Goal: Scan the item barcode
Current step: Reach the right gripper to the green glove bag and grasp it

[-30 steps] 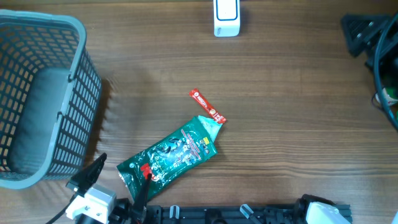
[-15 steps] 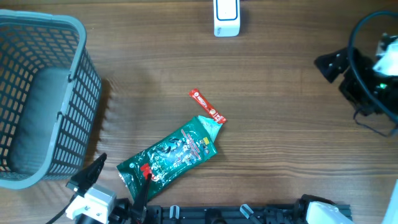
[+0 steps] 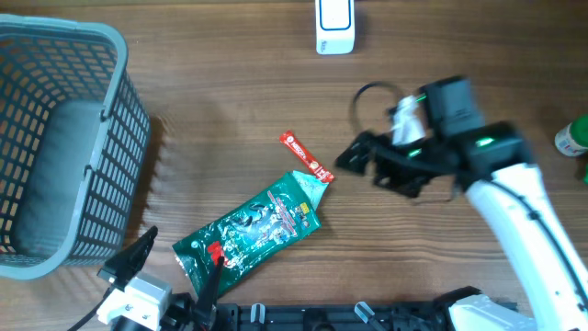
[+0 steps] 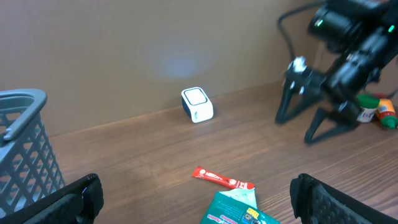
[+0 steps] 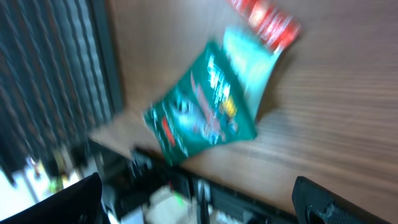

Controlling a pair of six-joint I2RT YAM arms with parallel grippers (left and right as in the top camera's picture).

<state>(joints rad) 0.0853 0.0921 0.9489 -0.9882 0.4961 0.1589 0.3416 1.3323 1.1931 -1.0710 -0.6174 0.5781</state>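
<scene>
The green snack packet (image 3: pixel 248 230) lies flat on the table (image 3: pixel 230 92) near its front edge, left of the middle, set aslant. A red stick sachet (image 3: pixel 306 156) lies at the packet's upper corner, toward the table's centre. The two appear to touch in the overhead view. The white scanner (image 3: pixel 334 26) stands at the back edge, about midway along it. The left wrist view shows its square window face, which the overhead view cuts off. The right gripper (image 3: pixel 367 167) hangs over the table just right of the sachet, its jaws spread wide and holding nothing. The left wrist view shows its two dark fingers angled down, their tips clear of the wood. The right wrist view is blurred but takes in the packet, the sachet and the basket's mesh. The left gripper (image 3: pixel 184 248) sits high at the front edge by the packet's lower end, jaws fully apart and empty. A grey mesh basket (image 3: pixel 119 55) fills the back left corner. A green bottle (image 3: pixel 571 136) stands at the right edge, and the left wrist view shows more than one container there.
</scene>
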